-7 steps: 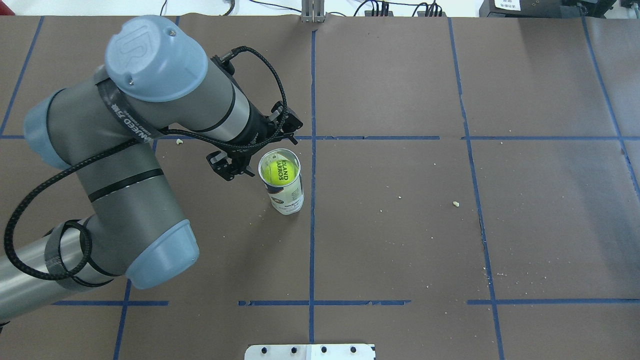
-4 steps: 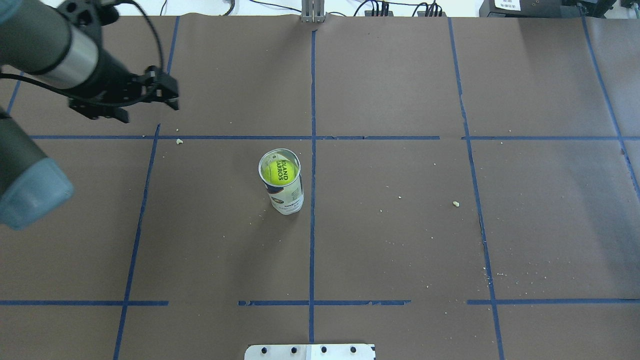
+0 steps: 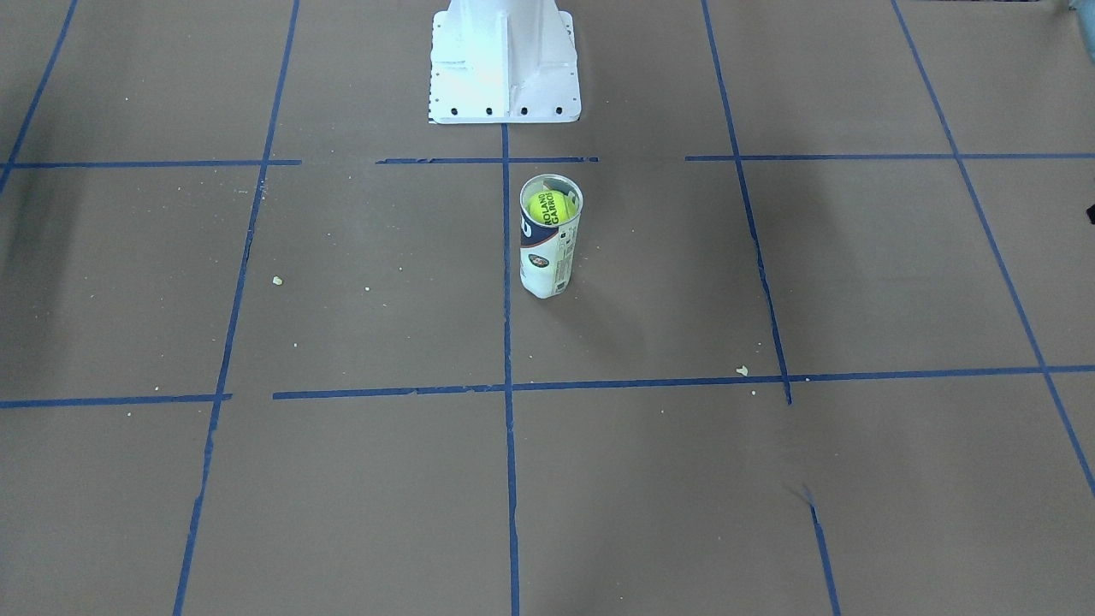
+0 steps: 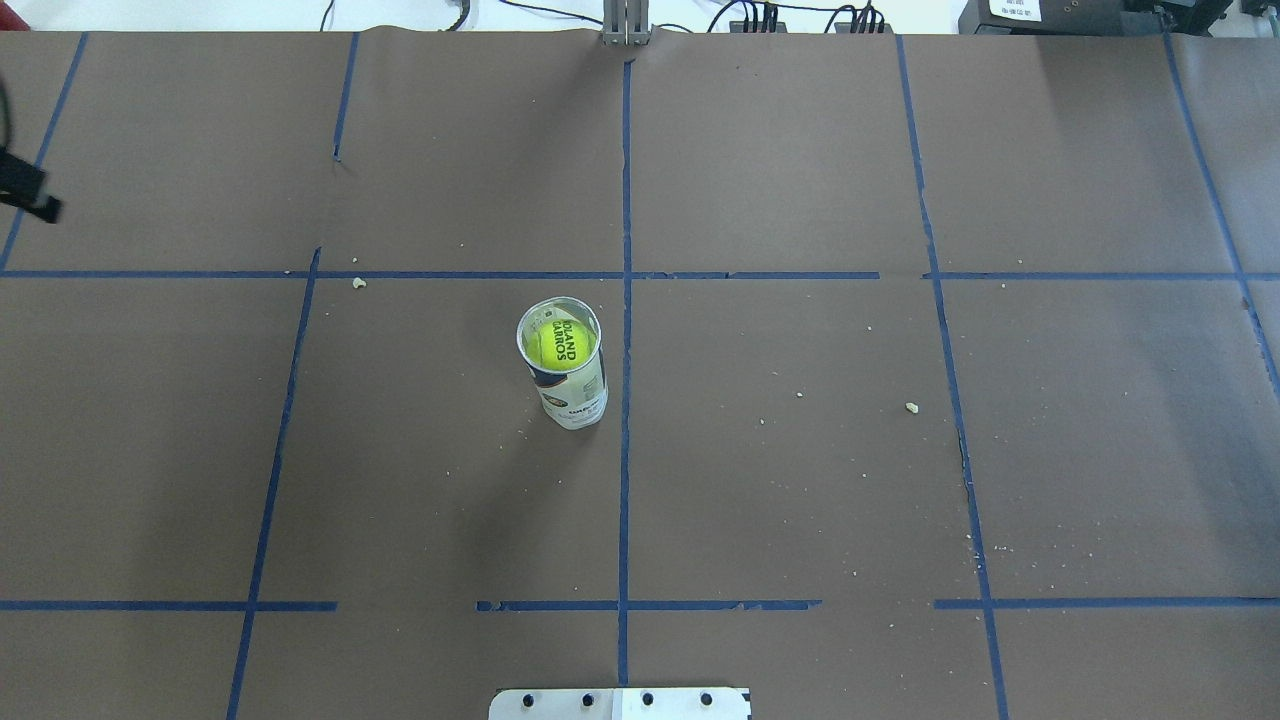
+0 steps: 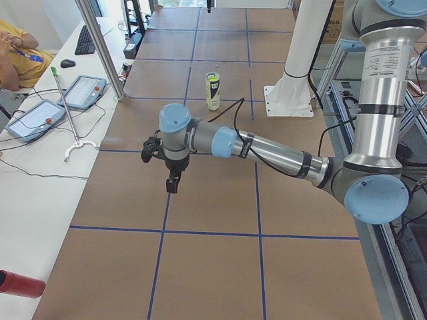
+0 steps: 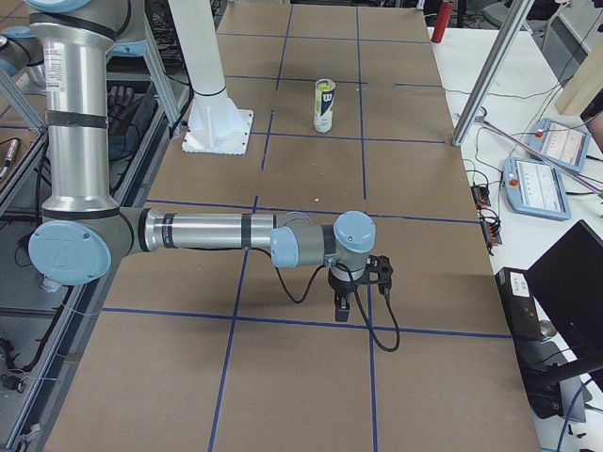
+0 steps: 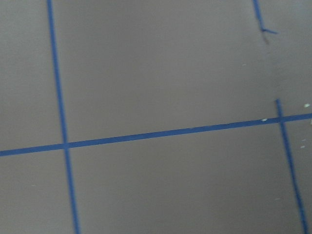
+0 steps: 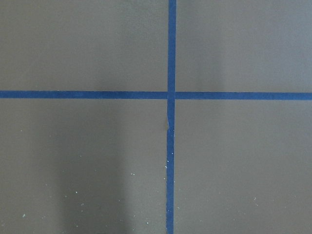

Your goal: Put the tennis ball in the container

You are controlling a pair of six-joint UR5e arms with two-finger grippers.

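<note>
The clear container [image 4: 575, 400] with its white and navy label stands upright near the table's middle. The neon tennis ball [image 4: 558, 347] sits inside it near the rim, lettering up. From the front I see the same container [image 3: 547, 257] with the ball [image 3: 547, 208] in it. Only a dark sliver of my left gripper [image 4: 25, 190] shows at the overhead view's left edge, far from the tube. From the side, the left gripper [image 5: 173, 181] hangs over bare paper. My right gripper [image 6: 342, 307] hangs low over tape lines, far from the container [image 6: 324, 108]. Both grippers are open.
The white pedestal base [image 3: 505, 77] stands behind the container on the robot's side. Brown paper with blue tape lines [image 4: 625, 500] covers the table, dotted with small crumbs [image 4: 911, 407]. Teach pendants [image 5: 40, 117] and cables lie on the white side bench.
My left arm has swung away from beside the container to the overhead view's left edge, nearly out of sight. The container and ball have not moved.
</note>
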